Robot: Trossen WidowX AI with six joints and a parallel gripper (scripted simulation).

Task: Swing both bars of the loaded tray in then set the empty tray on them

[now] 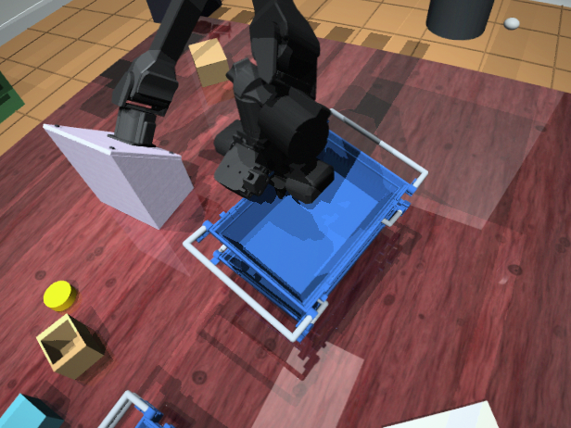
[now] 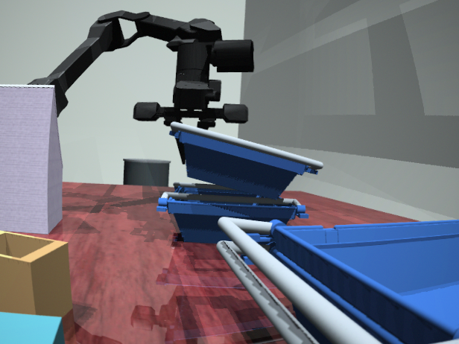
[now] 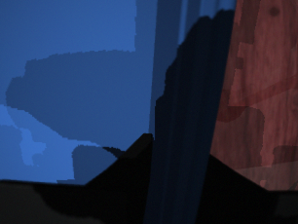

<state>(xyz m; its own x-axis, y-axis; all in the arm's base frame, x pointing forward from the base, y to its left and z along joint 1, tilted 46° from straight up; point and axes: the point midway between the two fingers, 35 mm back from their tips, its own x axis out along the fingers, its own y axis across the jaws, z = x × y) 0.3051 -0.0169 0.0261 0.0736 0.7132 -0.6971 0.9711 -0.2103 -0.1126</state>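
Observation:
My gripper (image 1: 279, 195) (image 2: 181, 149) (image 3: 162, 142) is shut on one long side of the empty blue tray (image 1: 297, 250) (image 2: 231, 160) (image 3: 97, 29). That side is raised and the opposite side hangs lower, so the tray is tilted. Its own bars (image 1: 241, 287) (image 2: 246, 145) are swung out over its ends. The loaded tray (image 2: 223, 227) stands on the table beneath it. Both its bars (image 2: 223, 198) lie across its top. The held tray's low bottom edge is at or just above these bars; contact is unclear. The blocks inside are hidden.
The arm comes from behind a pale lilac box (image 1: 139, 185) (image 2: 26, 160). A hollow wooden box (image 1: 88, 357) (image 2: 48, 283), a yellow disc (image 1: 60, 295) and a cyan block (image 1: 28, 414) (image 2: 30, 329) are near the front left. Another blue tray (image 2: 317, 268) with swung-out bars is in the foreground.

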